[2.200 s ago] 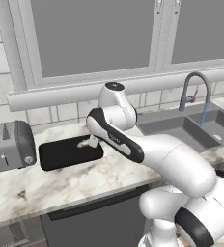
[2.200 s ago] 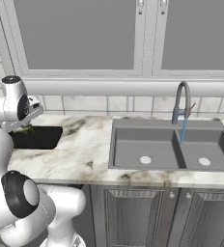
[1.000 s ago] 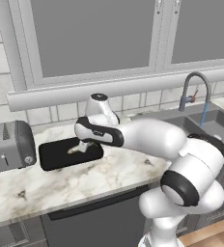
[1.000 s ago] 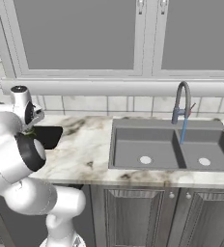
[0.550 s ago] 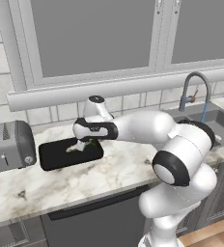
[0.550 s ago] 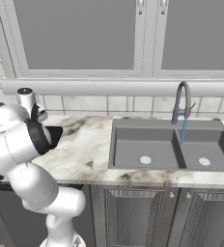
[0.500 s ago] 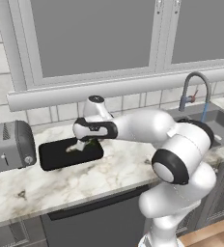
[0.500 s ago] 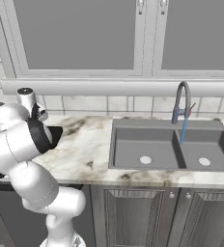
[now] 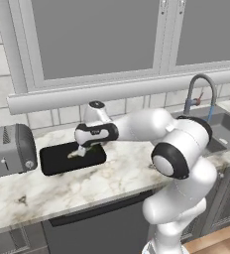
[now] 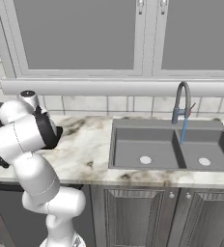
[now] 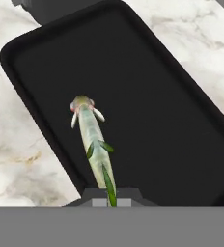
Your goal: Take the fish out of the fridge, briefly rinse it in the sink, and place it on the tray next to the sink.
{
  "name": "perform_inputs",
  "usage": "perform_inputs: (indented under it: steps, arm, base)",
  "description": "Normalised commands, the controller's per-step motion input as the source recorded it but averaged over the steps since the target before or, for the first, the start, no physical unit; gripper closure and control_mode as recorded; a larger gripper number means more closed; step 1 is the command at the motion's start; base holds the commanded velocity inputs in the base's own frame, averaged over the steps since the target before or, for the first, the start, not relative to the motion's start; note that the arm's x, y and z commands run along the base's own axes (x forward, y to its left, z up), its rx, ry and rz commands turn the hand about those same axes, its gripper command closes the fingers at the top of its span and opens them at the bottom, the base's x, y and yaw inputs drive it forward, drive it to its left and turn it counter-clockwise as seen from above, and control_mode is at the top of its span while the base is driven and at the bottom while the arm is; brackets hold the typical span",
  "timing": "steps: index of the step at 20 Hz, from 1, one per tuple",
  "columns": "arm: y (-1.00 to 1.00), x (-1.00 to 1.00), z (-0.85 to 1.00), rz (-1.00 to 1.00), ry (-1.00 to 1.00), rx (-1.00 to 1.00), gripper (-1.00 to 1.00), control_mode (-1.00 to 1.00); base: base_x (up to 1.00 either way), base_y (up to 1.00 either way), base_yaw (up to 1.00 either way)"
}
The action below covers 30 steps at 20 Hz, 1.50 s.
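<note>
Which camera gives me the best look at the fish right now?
The hand view: the fish runs full length over the black tray, head away, tail at the gripper. The left base view shows it as a small pale sliver under the hand. In the right base view the arm blocks it.

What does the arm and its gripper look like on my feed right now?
The arm has glossy white, rounded links with dark grey to black bands at the joints, and no loose cables visible. The gripper is small and dark, with two short fingers below a white hand with a black band.
</note>
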Motion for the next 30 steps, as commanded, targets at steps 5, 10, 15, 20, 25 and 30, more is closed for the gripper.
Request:
perform_inputs:
  steps: [5,10,15,20,25,30]
  arm:
    - [0.00,0.17,-0.18,0.00,-0.01,0.00,1.00,-1.00]
    - [0.00,0.22,-0.14,0.00,-0.02,0.00,1.00,-1.00]
    - [0.00,0.33,-0.02,0.00,0.00,0.00,-1.00,-1.00]
    - [0.00,0.03,0.05,0.00,0.00,0.00,-1.00,-1.00]
    - [0.00,-0.06,0.90,-0.08,0.00,0.00,-1.00,-1.00]
    - [-0.40,-0.75,1.00,-0.12,-0.06,0.01,-1.00,-1.00]
  base:
    - [0.00,0.00,0.00]
    - [0.00,0.00,0.00]
    - [0.00,0.00,0.00]
    - [0.00,0.00,0.00]
    - [0.00,0.00,0.00]
    - [0.00,0.00,0.00]
